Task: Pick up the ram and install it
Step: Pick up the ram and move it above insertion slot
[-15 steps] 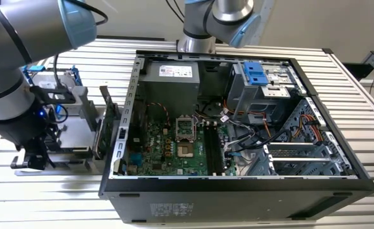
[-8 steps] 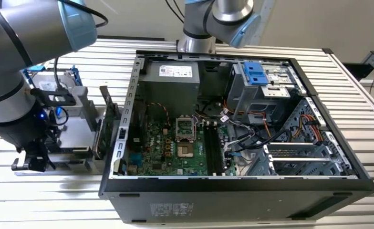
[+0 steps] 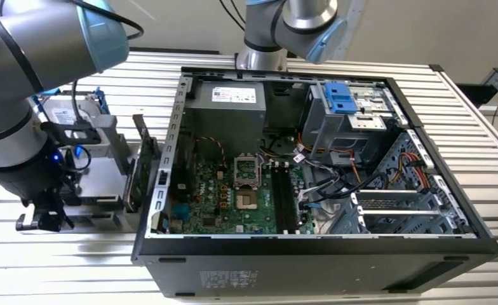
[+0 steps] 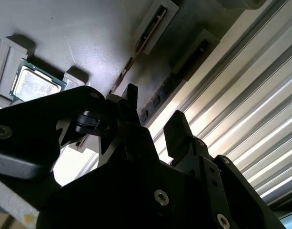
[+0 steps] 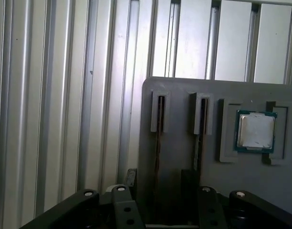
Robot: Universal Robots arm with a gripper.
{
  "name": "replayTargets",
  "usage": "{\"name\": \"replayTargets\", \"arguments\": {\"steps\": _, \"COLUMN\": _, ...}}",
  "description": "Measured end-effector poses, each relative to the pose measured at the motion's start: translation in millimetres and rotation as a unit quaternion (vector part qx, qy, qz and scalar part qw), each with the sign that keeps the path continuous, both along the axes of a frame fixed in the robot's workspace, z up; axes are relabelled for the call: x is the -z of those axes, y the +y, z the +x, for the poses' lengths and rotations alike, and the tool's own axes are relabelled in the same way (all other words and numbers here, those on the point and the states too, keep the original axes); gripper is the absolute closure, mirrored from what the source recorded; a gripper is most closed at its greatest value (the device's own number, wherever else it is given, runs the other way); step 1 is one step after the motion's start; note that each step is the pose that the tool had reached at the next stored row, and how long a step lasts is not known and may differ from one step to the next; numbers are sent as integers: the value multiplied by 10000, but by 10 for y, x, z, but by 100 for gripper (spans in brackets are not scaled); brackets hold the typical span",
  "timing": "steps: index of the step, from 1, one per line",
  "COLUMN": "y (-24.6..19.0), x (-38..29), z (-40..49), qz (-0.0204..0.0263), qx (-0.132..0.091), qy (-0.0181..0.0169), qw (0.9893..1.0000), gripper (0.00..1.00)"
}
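Ram (image 5: 157, 138) sits on edge in slot of grey holder (image 5: 180, 143) on slatted surface (image 5: 65, 95). Pincer (image 5: 160, 181) open, straddles it, I see no contact. Long axis of ram runs through gap, straight below pincer, I judge.

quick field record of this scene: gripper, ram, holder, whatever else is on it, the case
gripper: open, low over the grey holder, fingers apart on either side of the ram's line
ram: on edge in a holder slot, not lifted
second stick: on edge in the neighbouring slot
processor chip: flat in a recess of the holder
computer case: side open, on the slatted table, to the exterior view's right of the holder
task state: ram not yet gripped
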State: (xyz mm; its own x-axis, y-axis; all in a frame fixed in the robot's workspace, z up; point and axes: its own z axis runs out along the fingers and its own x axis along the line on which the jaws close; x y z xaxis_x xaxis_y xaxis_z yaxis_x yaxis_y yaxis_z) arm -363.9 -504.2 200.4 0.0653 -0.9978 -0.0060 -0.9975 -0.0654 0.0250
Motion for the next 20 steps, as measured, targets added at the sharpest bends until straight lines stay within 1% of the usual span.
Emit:
{"name": "replayTargets", "arguments": {"steps": 5, "y": -11, "x": 22, "z": -2, "qz": 1, "qx": 0, "qy": -1, "qw": 10000, "gripper": 0}}
{"name": "replayTargets", "arguments": {"steps": 10, "y": -13, "x": 43, "z": -4, "qz": 0, "qx": 0, "qy": 0, "qw": 10000, "gripper": 0}}
{"name": "replayTargets", "arguments": {"steps": 20, "y": -13, "x": 53, "z": -4, "qz": 0, "qx": 0, "qy": 0, "qw": 10000, "gripper": 0}}
